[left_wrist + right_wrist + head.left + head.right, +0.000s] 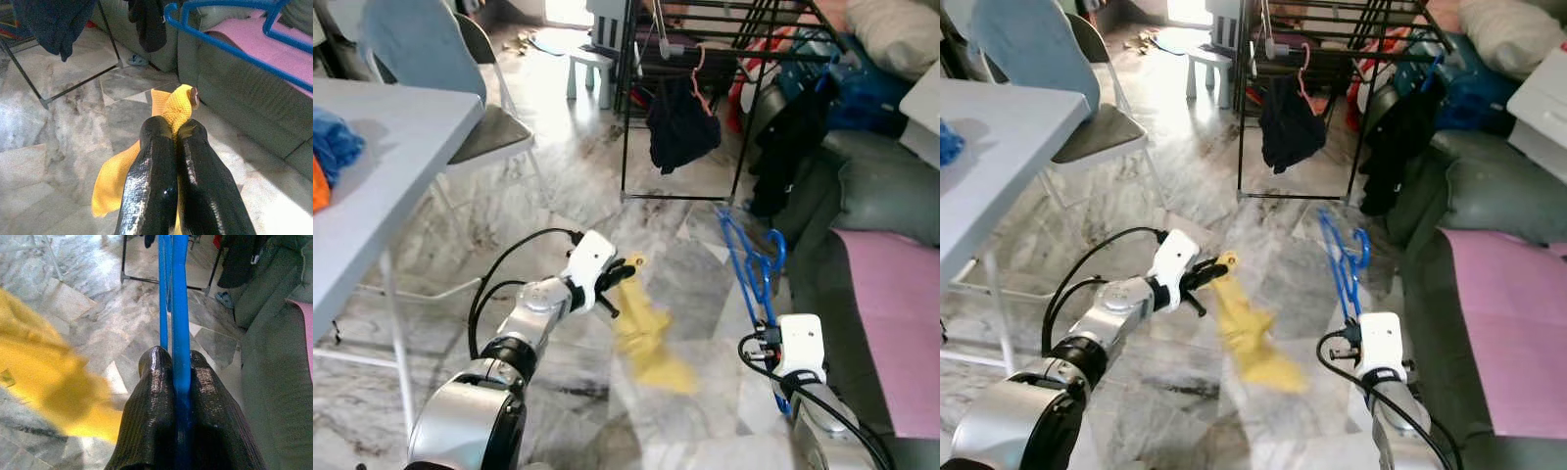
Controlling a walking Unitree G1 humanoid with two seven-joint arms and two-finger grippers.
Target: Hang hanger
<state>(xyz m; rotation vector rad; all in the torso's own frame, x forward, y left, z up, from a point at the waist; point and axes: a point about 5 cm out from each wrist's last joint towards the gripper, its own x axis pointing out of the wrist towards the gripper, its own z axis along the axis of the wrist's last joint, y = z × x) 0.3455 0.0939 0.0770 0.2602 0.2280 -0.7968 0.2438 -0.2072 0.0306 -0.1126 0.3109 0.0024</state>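
While the rack [705, 39] stands ahead, the right gripper [180, 377] pinches the hanger [749, 259] hook-forward toward it; the left gripper [175, 134] clamps the cloth [646, 333] beside, apparently for draping.

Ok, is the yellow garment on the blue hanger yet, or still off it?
Off. The yellow garment dangles from the left gripper, apart from the blue hanger pinched in the right gripper.

The glossy grey-and-white marble tile floor [558, 196] carries a black metal clothes-drying rack [680, 196], whose base bar rests on the tiles. Near it stand a grey folding chair [484, 137] and a small pale blue plastic stool [587, 67]. A white folding table [401, 127] stands at the left, bearing bunched blue cloth [333, 142].
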